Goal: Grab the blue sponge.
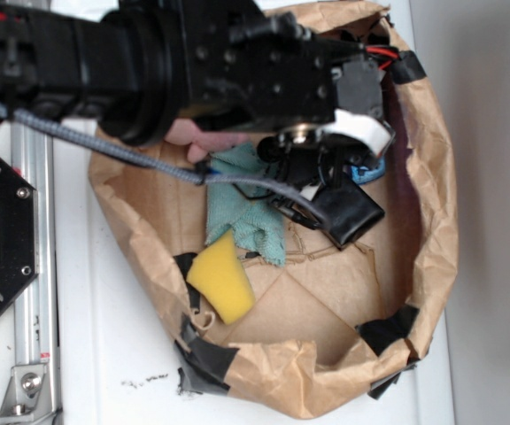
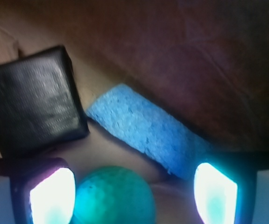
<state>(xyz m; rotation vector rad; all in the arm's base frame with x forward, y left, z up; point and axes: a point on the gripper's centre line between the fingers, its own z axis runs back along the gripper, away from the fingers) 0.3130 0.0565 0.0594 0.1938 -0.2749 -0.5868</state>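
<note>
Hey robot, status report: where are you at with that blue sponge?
Fingers open, nothing held. Blue sponge just ahead, lying against the bag wall. Black block beside it, teal ball between the fingers.

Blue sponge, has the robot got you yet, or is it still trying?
Not yet. Done: the arm has reached into the paper bag, and the gripper sits close above the blue sponge. In hand: nothing; its fingers are open and apart from the sponge. Left: lower over the sponge, squeeze shut and lift.
</note>
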